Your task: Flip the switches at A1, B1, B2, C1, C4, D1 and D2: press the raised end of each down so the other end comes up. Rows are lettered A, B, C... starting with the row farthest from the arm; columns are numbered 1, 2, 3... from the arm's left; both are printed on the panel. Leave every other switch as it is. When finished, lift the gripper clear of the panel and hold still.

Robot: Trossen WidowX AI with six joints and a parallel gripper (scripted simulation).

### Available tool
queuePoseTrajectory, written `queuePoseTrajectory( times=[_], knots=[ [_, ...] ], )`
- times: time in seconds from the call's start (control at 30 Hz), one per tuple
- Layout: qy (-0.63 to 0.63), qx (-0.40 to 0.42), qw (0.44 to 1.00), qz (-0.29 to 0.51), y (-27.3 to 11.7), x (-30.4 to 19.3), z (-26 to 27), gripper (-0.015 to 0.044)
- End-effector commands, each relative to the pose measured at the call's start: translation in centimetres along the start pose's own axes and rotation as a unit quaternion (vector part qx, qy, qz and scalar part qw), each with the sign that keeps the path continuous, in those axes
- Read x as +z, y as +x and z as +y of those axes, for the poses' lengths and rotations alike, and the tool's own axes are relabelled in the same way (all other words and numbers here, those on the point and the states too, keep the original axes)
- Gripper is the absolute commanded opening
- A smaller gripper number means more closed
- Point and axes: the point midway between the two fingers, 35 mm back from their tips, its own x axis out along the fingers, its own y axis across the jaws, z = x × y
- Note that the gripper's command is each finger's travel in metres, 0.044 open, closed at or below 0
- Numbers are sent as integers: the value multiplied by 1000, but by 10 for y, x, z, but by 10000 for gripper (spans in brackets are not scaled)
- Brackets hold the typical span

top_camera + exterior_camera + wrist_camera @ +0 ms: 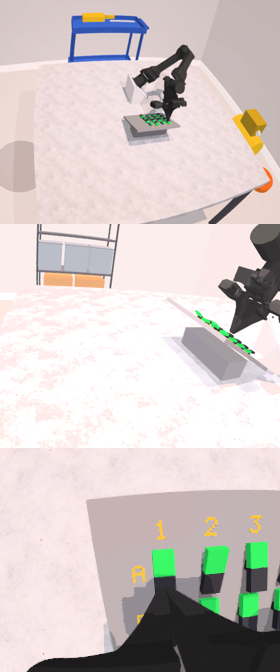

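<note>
The grey switch panel (135, 123) (181, 308) (115, 533) stands tilted on a block. Its switches each have a green far half and a black near half. My gripper (168, 120) (233, 332) (164, 594) is shut and empty, pointing down at the near, black end of switch A1 (163, 563). Its tip overlaps that end in the wrist view, and I cannot tell whether it touches. Switches A2 (216, 560) and A3 (257, 555) show to the right. The fingers hide most of row B and the rows below in the wrist view.
A white tilted board (133, 91) stands behind the panel, near the arm's base. A blue cart (105, 26) is beyond the table (92, 170). A shelf rack (78, 272) with grey and orange bins is in the background.
</note>
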Motion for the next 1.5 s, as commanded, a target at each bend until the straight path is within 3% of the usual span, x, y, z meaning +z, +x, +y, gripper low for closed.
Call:
queuePoseTrajectory(
  times=[0.0,1.47],
  knots=[
    [2,-2,1000,0,1,0,-1,0],
    [2,-2,1000,0,7,0,-1,0]
  ],
)
